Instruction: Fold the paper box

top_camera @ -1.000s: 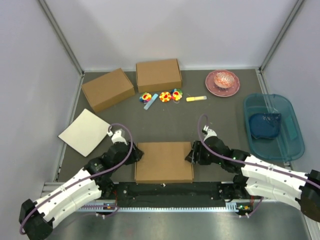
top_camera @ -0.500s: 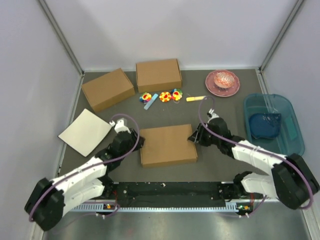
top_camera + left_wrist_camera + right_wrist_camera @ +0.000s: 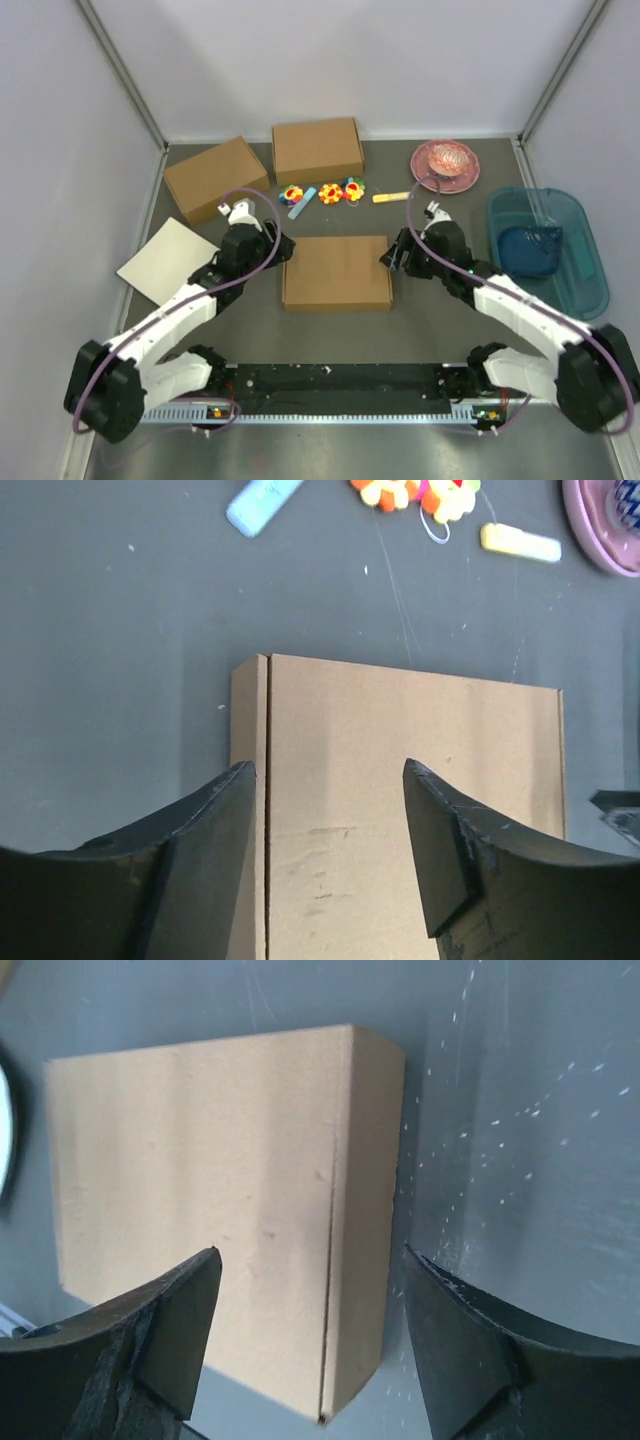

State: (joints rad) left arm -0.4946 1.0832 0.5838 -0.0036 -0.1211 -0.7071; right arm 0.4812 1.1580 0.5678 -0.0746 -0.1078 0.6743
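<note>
Paper box (image 3: 336,272): closed, flat, at surface (image 3: 450,330) centre.
Left pincer (image 3: 328,770): released, held over its left edge.
Right pincer (image 3: 312,1253): released, over right edge.

The brown paper box (image 3: 336,272) lies closed, flat.

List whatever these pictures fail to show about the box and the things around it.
- Left wrist view: near part of the paper box hidden by the left gripper and cut by the bottom edge.
- All views: the box's underside and inside.
- Top view: what lies on the pink plate, too small; the left wrist frame crops it.
- Top view: dark thing in the blue bin, veiled by tinted plastic.
</note>
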